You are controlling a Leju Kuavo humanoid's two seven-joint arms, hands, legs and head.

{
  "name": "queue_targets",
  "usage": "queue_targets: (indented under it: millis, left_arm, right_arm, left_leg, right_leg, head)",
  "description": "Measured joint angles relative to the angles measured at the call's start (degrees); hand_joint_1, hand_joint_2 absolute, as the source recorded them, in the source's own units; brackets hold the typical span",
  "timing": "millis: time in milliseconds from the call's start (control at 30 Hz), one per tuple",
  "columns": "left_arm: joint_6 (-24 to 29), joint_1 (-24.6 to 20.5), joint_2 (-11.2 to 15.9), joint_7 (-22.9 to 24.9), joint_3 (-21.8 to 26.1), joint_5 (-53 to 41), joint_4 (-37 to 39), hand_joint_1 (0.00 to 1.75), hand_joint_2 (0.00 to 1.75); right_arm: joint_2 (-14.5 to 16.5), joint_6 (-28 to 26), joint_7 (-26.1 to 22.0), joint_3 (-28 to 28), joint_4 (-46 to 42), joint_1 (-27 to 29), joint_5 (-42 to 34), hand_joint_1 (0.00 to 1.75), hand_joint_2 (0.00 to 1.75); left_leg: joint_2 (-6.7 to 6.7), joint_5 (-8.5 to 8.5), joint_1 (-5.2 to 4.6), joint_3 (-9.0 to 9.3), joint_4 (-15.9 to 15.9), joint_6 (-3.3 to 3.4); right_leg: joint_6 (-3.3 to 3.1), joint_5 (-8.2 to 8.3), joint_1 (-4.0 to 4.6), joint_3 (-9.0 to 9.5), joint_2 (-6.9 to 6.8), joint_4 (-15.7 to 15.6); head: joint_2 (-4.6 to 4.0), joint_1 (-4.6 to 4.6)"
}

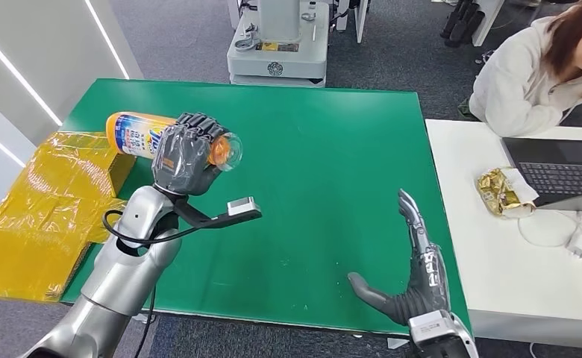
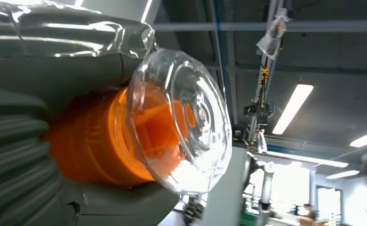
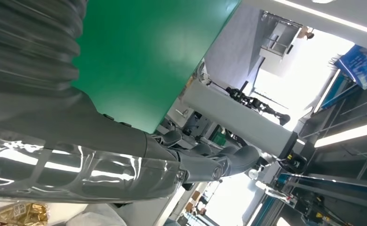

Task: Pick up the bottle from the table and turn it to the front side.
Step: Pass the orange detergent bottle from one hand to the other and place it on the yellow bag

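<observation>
The left hand (image 1: 186,158) is wrapped around the bottle (image 1: 135,133), holding it on its side above the green surface (image 1: 325,164), so roll the wrist slowly until the label faces forward, while the right hand (image 1: 411,280) waits spread and empty nearby

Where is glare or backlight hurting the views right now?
Left wrist view: the bottle has a clear cap that catches bright reflections against lit windows. Right wrist view: windows blow out white behind the right hand. Head view: even light, sharp.
</observation>
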Motion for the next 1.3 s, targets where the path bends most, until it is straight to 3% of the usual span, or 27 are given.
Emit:
queue_targets:
  millis: [367, 1067, 1300]
  left_arm:
    - [1.97, 1.03, 0.77, 5.22, -0.08, -13.79, 4.9, 1.75, 1.75]
    - [1.89, 1.0, 1.11, 7.33, -0.08, -17.1, 7.89, 1.75, 1.75]
    - [-0.96, -0.29, 3.27, 16.68, -2.84, -17.3, 10.9, 1.75, 1.75]
  right_arm:
    - [0.34, 0.05, -0.13, -1.8, -0.92, 1.73, 1.17, 0.0, 1.75]
    - [0.67, 0.21, -0.62, -2.23, -0.91, 2.0, 1.36, 0.0, 1.75]
    - [1.42, 0.65, -0.64, -2.53, -0.87, 2.41, 1.71, 0.0, 1.75]
  left_leg:
    - [0.0, 0.0, 0.0, 0.0, 0.0, 0.0]
    - [0.0, 0.0, 0.0, 0.0, 0.0, 0.0]
    - [0.0, 0.0, 0.01, 0.01, 0.0, 0.0]
  right_leg:
    - [0.0, 0.0, 0.0, 0.0, 0.0, 0.0]
    - [0.0, 0.0, 0.0, 0.0, 0.0, 0.0]
    - [0.0, 0.0, 0.0, -0.01, 0.02, 0.0]
  head:
    - [0.0, 0.01]
    - [0.0, -0.01]
    - [0.0, 0.0]
